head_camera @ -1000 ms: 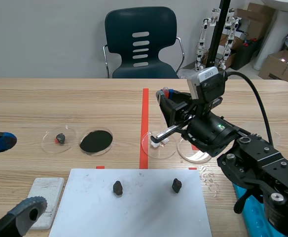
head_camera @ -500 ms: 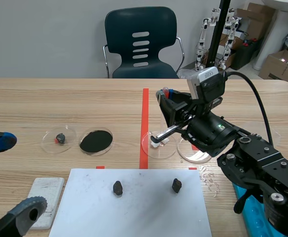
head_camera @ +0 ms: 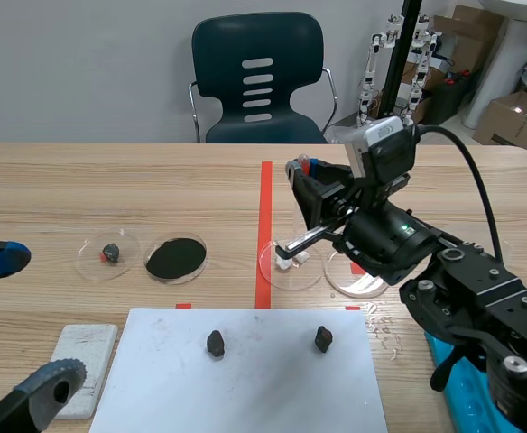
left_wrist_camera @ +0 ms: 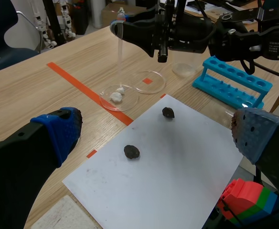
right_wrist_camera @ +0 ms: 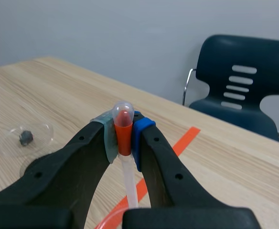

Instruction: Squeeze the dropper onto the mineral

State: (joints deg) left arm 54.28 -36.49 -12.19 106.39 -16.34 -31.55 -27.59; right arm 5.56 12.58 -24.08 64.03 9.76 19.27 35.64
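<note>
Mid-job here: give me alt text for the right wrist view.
The right gripper pinches a dropper by its orange bulb, clear tube hanging down between the fingers. Beyond lie a wooden table, a clear dish holding a dark stone, and a dark chair.

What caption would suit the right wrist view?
Right gripper shut on a red-bulbed dropper above a wooden table.

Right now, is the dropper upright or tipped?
Upright: right gripper pinches the dropper by its bulb, tube pointing down over the dish.
</note>
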